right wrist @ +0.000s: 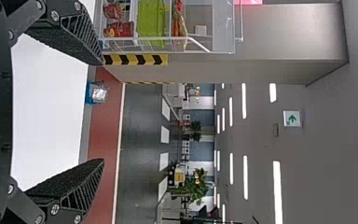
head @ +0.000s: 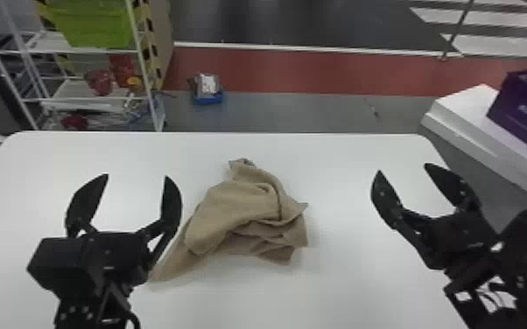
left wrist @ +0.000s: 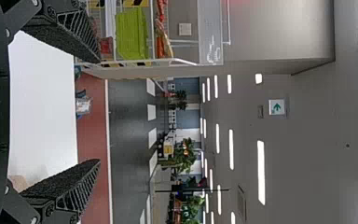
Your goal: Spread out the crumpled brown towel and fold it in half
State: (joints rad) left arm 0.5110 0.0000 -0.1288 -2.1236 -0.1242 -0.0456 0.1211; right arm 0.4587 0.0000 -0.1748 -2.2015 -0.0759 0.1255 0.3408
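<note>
Closest to view, a black robotic left hand [head: 136,176] and a matching right hand [head: 403,168] were wide open and empty. White and smooth, the tabletop [head: 341,288] lay below. Crumpled at its middle, between the hands, was a brown towel [head: 236,205], its long axis slanting from near left to far right. It looked light, soft and limp, likely to bunch if pushed. Good holds seemed to be the tapered near-left tail [head: 168,267] and the pointed right corner [head: 298,209], with the small far tip [head: 244,163] aimed away.
</note>
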